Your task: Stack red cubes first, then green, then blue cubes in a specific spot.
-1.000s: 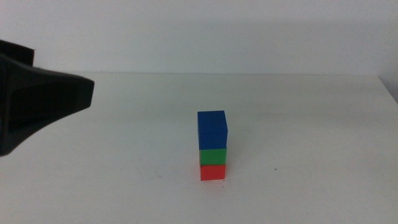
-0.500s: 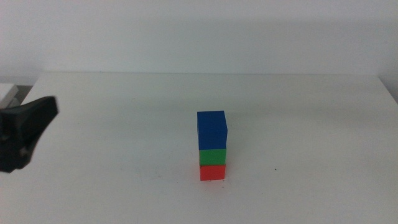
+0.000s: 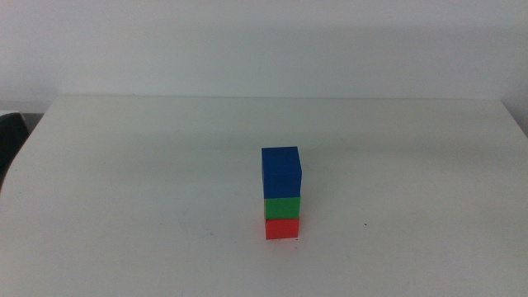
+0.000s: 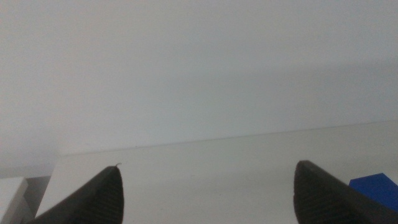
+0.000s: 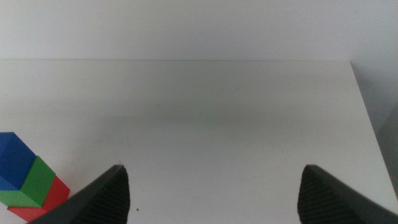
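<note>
A stack of three cubes stands near the middle of the white table: the red cube (image 3: 282, 228) at the bottom, the green cube (image 3: 282, 206) on it, the blue cube (image 3: 281, 171) on top. The stack also shows in the right wrist view, with blue (image 5: 13, 158), green (image 5: 36, 183) and red (image 5: 53, 198) cubes. The blue cube's corner shows in the left wrist view (image 4: 376, 188). My left gripper (image 4: 208, 190) is open and empty, off the table's left side. My right gripper (image 5: 214, 190) is open and empty, away from the stack.
The white table (image 3: 165, 165) has a tiny dark speck (image 3: 364, 224) to the right of the stack. A dark object (image 3: 7, 136) sits at the far left edge. A white wall stands behind the table.
The left arm has drawn back to the left and still shows at the middle view's left edge. The stack of cubes has not moved.
</note>
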Robot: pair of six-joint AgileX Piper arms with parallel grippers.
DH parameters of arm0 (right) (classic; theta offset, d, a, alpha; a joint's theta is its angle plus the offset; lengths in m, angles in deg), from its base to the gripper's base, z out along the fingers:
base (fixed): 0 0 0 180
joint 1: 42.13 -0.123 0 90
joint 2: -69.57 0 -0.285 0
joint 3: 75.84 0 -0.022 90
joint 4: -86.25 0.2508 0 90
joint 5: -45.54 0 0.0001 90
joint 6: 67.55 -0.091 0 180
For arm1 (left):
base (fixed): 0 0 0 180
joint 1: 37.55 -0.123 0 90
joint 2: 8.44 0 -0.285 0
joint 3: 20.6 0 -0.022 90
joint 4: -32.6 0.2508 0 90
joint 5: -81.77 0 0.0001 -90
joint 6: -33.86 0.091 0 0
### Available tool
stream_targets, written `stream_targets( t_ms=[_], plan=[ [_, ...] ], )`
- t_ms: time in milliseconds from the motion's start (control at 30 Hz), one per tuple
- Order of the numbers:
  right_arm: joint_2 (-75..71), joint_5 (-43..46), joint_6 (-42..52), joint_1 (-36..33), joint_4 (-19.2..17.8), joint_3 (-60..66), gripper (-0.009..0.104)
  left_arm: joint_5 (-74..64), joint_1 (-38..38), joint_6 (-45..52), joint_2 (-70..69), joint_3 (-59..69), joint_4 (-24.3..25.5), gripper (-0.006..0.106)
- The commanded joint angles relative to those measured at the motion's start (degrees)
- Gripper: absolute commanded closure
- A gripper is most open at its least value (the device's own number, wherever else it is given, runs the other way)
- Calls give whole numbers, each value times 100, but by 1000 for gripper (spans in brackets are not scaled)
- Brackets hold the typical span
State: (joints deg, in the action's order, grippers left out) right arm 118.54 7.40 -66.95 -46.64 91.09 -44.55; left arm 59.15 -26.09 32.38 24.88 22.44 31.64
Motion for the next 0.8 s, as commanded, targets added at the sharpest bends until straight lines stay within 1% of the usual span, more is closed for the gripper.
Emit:
stream_targets(
  t_ms=[0,133,200,267,333,367,433,533,667,767],
  plan=[
    [-26,83,53,46,-7,27,13,103,-10,-3,-14,29,3,7],
    [-39,144,53,46,-4,119,13,103,-50,-3,-14,29,96,7],
    [-295,621,53,46,-68,481,13,169,-173,-3,-59,148,15,7],
    [-822,1273,53,46,-410,1163,13,684,-370,-3,-311,566,-105,7],
    [-1439,1969,53,51,-831,2036,13,1154,-585,-3,-689,1144,-105,7],
    [-1798,2247,53,51,-928,2475,13,1256,-703,-3,-904,1457,-82,7],
    [-2448,2421,53,51,-905,3162,13,1180,-882,-3,-1257,1938,-28,7],
    [-3182,2403,53,51,-895,3904,13,1081,-1004,-3,-1756,2515,14,7],
    [-3882,2415,53,51,-895,4385,13,1081,-1014,-3,-2348,2967,96,7],
    [-4119,2438,53,60,-895,4552,13,1081,-1014,-3,-2554,3209,46,7]
  ],
)
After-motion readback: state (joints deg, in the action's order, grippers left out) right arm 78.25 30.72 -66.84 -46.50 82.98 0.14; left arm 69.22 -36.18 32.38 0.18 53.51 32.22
